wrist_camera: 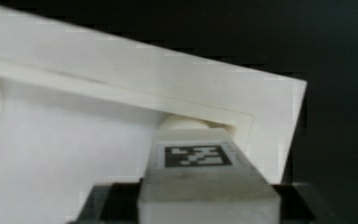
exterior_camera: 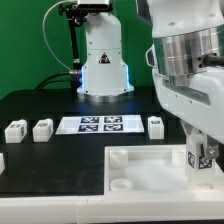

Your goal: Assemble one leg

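My gripper (exterior_camera: pixel 201 164) is shut on a leg (exterior_camera: pixel 196 154), a small white block with a black-and-white tag facing out. It holds the leg upright at the corner of the large white base (exterior_camera: pixel 140 172) on the exterior view's right. In the wrist view the leg (wrist_camera: pixel 201 165) sits between my dark fingers (wrist_camera: pixel 115 203), with the gripper (wrist_camera: pixel 202 206) closed on both its sides. The leg's far end meets a round corner socket (wrist_camera: pixel 197 124) of the base (wrist_camera: pixel 87 110). I cannot tell how deep it sits in the socket.
Loose legs lie on the black table: two on the exterior view's left (exterior_camera: pixel 15 129) (exterior_camera: pixel 42 128) and one behind the base (exterior_camera: pixel 155 125). The marker board (exterior_camera: pixel 100 124) lies in the middle. The arm's pedestal (exterior_camera: pixel 104 65) stands behind it.
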### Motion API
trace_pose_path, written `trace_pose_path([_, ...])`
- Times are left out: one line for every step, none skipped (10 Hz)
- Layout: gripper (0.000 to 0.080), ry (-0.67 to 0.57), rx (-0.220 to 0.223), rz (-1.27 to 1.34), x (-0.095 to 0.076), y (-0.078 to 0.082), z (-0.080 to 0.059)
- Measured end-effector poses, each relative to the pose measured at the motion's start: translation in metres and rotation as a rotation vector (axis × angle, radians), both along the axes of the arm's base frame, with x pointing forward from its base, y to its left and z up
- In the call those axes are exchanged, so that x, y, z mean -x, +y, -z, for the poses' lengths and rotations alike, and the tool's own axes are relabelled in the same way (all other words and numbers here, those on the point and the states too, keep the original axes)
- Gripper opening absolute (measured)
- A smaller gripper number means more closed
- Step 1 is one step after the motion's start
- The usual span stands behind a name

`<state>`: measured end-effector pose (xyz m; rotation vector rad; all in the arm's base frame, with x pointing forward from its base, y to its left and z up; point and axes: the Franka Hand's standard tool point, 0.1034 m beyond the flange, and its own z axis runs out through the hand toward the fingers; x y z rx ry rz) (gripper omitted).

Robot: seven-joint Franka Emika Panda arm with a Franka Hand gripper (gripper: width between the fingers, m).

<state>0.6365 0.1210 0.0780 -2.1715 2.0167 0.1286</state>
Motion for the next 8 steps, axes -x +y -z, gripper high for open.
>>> trace_pose_path([0.0295,0.004,-0.004,0.022,0.0002,0.0012,0.0001])
trace_pose_path([0.0366,0.003,-0.003,0.012,0.0002,0.0012,0.0002])
trace_pose_path([0.0366,0.002,-0.003,0.008,0.0004,0.0014,0.0005])
trace_pose_path([0.055,-0.01,0.001,-0.057,0.0005,0.0013,0.0007])
trace_pose_path([0.055,-0.014,0.007,-0.163,0.0024,0.0015,0.0018])
trace_pose_path([0.0632,-0.042,0.029,-0.371,0.0012,-0.0007,0.0007])
trace_pose_path([0.0644,-0.084,0.046,-0.553,0.0,-0.0012,-0.0001])
trace_pose_path([0.0644,-0.101,0.051,-0.652,0.0002,-0.0016,0.0005])
